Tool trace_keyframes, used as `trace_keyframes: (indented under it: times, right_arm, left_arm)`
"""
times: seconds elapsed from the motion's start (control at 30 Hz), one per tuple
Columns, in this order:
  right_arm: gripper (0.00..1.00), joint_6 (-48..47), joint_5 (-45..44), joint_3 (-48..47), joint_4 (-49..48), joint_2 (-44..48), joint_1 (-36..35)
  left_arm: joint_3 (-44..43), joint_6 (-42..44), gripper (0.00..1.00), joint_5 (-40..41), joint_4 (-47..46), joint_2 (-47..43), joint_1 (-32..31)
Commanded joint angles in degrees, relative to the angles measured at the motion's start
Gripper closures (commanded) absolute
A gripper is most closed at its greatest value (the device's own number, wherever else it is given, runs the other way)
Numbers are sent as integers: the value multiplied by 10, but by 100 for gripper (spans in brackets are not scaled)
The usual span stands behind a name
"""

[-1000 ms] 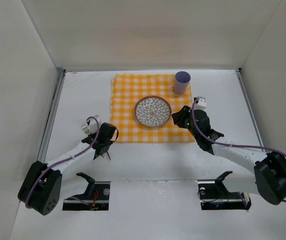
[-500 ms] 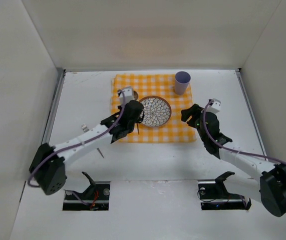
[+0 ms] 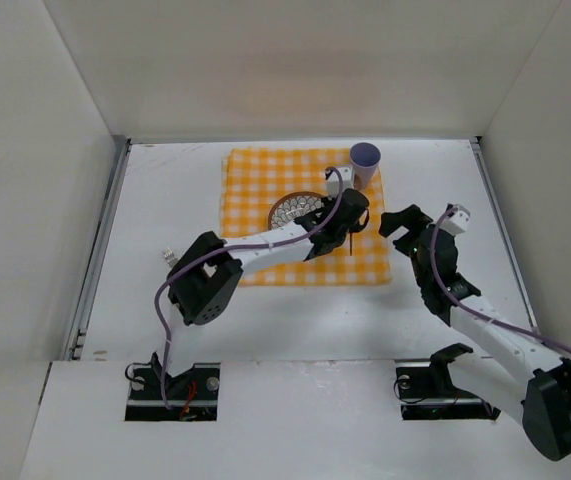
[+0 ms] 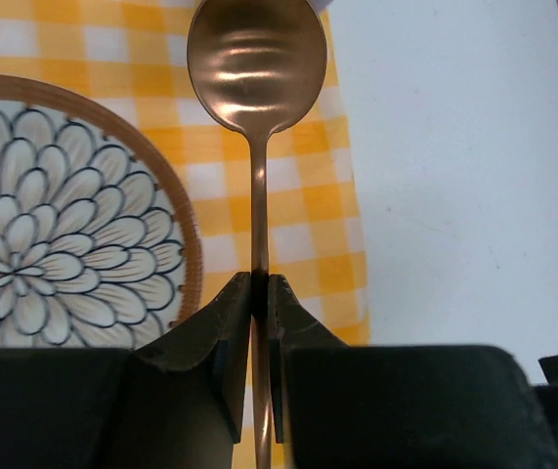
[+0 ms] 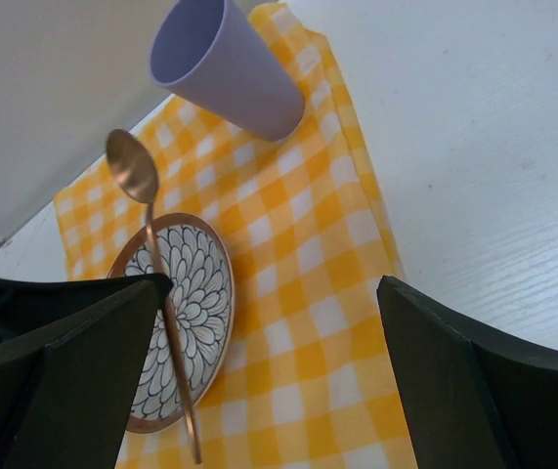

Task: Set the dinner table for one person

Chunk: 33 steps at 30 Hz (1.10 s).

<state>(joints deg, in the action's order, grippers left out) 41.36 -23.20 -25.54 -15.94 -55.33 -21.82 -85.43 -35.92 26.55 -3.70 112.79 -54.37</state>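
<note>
My left gripper (image 3: 349, 222) reaches across the patterned plate (image 3: 293, 210) and is shut on the handle of a copper spoon (image 4: 256, 68). In the left wrist view the jaws pinch the handle at the left gripper (image 4: 259, 280), with the spoon bowl over the yellow checked cloth (image 4: 308, 210) just right of the plate (image 4: 54, 215). My right gripper (image 3: 405, 221) hovers open at the cloth's right edge, over the white dinner table (image 3: 165, 190). From the right gripper (image 5: 277, 285), with nothing between its fingers, I see the spoon (image 5: 132, 168), the plate (image 5: 186, 313) and a lilac cup (image 5: 225, 68).
The lilac cup (image 3: 364, 163) stands upright on the cloth's far right corner, close behind my left gripper. A small silvery utensil (image 3: 168, 257) lies on the table left of the cloth. Walls enclose the table on three sides.
My left arm swung from the table left of the cloth, across the plate, to its right side, carrying the spoon. My right gripper opened wide and drew back to the right.
</note>
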Motion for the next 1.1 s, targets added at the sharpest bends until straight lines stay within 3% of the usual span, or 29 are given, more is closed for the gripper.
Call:
trace_keyframes:
  times: [0.0, 0.2, 0.73, 0.8, 0.9, 0.97, 1.07]
  right_arm:
    - [0, 10, -12, 3, -4, 24, 13]
    - [0, 11, -39, 12, -1, 57, 13]
    - [0, 11, 14, -1, -24, 9, 3]
    - [17, 6, 8, 2, -27, 17, 3]
    - [52, 5, 15, 1, -27, 13, 3]
    - [66, 4, 17, -3, -22, 11, 2]
    - [82, 6, 19, -1, -21, 10, 2]
  left_arm:
    - [-59, -19, 95, -3, -32, 24, -8]
    - [-98, -45, 95, -4, -26, 79, -10]
    - [-100, -108, 95, -4, -31, 149, -10]
    - [-105, -108, 95, -9, -26, 156, -10]
    - [-102, -108, 93, -11, -25, 158, -10]
    - [-100, -107, 90, -11, -25, 158, -9]
    - [-85, -102, 77, -5, -31, 143, -10]
